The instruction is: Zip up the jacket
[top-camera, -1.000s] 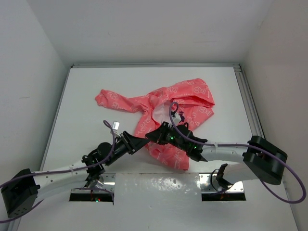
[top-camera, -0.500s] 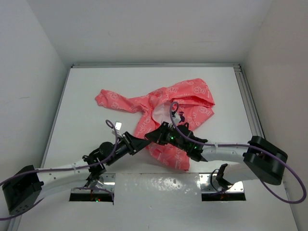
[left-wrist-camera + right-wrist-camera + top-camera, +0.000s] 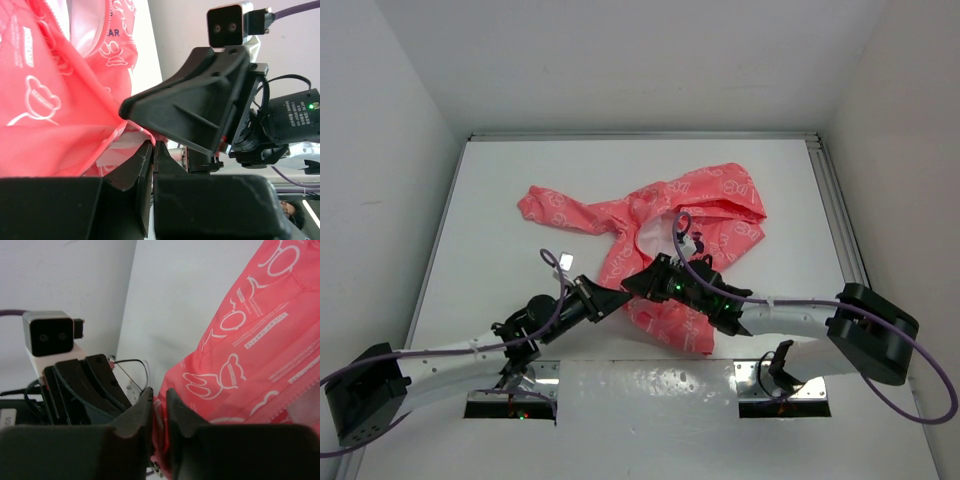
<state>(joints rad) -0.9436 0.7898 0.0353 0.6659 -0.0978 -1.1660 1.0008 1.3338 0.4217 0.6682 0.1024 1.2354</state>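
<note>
Jacket: the jacket (image 3: 715,205) is lying crumpled in the middle of the white surface (image 3: 510,170). One sleeve (image 3: 555,210) is stretching out to the left, and the bulk is bunching toward the right and back.
Front opening: it is gaping, with white lining (image 3: 650,238) showing through the pink. In the left wrist view a run of zipper (image 3: 102,45) is edging that lining, and the two sides are not joined there.
Near hem: both arms are converging on the jacket's near-left corner, their tips almost meeting.
Left gripper (image 3: 617,298): it is reaching in low from the left. In its own camera the fingers (image 3: 142,160) are pressing together with only a hairline slit between them. The hem's pale edge is running straight into their tips, so they are pinching the fabric.
Right gripper (image 3: 633,283): it is coming across from the right, with the arm passing over the jacket's lower part. In its wrist view the fingers (image 3: 135,415) are sitting narrowly apart with pink cloth filling the gap, clamping the hem.
Face to face: the right wrist camera (image 3: 226,25) is looming over the left gripper's view, and the left wrist camera (image 3: 50,335) is staring back beyond the right gripper's fingers.
Cable: a purple cable (image 3: 920,400) is looping off the right arm's base.
</note>
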